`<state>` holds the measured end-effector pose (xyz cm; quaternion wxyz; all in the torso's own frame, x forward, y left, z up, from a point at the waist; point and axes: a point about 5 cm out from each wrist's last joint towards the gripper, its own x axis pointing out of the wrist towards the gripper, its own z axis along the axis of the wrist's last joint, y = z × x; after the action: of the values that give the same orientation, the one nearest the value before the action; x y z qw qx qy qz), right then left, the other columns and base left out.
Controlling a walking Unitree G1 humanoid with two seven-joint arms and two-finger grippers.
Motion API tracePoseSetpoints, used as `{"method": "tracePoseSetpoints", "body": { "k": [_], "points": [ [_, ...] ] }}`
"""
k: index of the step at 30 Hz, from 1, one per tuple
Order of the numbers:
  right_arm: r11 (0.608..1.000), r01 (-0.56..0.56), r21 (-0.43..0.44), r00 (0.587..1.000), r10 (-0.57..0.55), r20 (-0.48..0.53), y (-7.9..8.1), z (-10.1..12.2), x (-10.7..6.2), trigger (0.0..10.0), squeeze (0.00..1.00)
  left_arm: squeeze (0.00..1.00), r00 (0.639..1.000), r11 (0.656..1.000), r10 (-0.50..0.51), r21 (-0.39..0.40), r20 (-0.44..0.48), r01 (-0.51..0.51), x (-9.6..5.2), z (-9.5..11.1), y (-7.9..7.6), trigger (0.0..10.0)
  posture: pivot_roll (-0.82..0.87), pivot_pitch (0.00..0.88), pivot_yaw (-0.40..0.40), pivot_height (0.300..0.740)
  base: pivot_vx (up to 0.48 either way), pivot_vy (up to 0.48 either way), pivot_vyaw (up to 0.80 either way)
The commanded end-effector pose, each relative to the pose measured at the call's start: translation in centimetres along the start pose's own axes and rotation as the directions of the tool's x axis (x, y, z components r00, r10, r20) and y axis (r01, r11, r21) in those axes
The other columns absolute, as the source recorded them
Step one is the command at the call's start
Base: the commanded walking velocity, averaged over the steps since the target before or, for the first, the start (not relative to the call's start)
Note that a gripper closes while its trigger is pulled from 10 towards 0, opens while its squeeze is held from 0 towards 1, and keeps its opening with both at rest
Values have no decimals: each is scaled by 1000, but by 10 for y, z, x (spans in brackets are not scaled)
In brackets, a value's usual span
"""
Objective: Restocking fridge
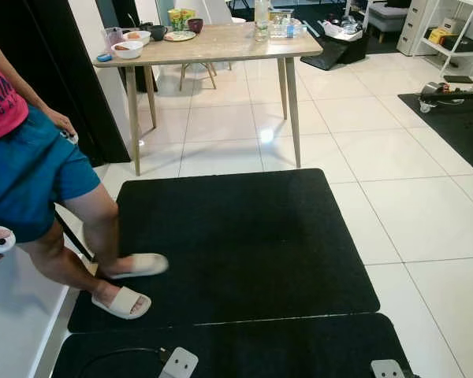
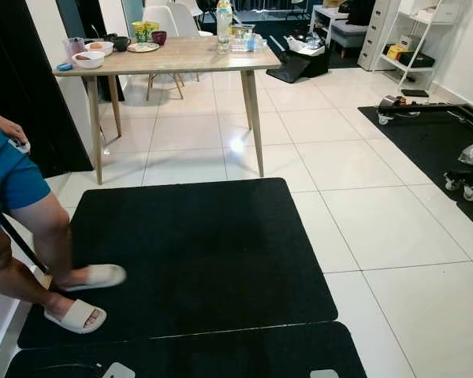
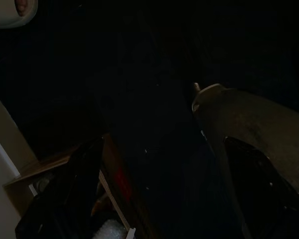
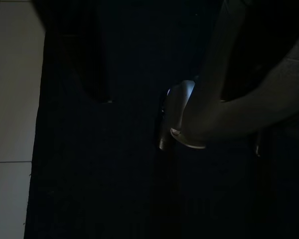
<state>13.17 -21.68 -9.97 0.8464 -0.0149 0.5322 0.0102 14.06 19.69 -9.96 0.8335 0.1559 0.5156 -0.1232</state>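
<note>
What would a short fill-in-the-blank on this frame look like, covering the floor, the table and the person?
1. The mat on the white tiled floor is ___ in colour.
2. The person at the robot's left wears ___ shorts.
3. The white bowl sits on the wooden ___.
4. The person's sandals are ___ in colour.

Missing words: black; blue; table; white

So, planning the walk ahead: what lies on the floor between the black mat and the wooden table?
In the left eye view, bare white floor tiles separate the black mat from the wooden table.
</note>
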Motion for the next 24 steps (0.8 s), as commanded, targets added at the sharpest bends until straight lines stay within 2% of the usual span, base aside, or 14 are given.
{"method": "tracePoseSetpoints", "body": {
  "k": [1,13,14,15,16,24],
  "points": [
    [1000,2,23,1000,-2,-10,0,-3,0,10000,1000,1000,999,1000,22,-4,-31,-22,-2,-8,6,10000,-13,0,9,740,0,0,0],
    [997,41,67,999,-43,24,-14,6,-2,10000,1000,1000,1000,1000,12,-11,-22,-12,0,0,2,10000,-27,0,12,740,0,0,0],
    [996,45,77,998,-48,36,-17,10,-2,10000,498,1000,1000,1000,5,1,-20,-5,1,1,2,10000,-13,0,16,740,0,0,0],
    [996,45,77,998,-48,36,-17,10,-2,10000,498,1000,1000,1000,5,1,-20,-5,1,1,2,10000,-13,0,16,740,0,0,0],
    [993,74,90,996,-77,32,-20,10,-3,10000,0,0,1000,1000,8,8,-27,-8,0,1,4,10000,-3,0,16,740,0,0,0],
    [993,87,77,996,-86,-13,-17,-4,-3,10000,0,0,999,1000,22,-2,-37,-22,-1,-3,8,10000,19,0,13,740,0,0,0]
  ]
}}
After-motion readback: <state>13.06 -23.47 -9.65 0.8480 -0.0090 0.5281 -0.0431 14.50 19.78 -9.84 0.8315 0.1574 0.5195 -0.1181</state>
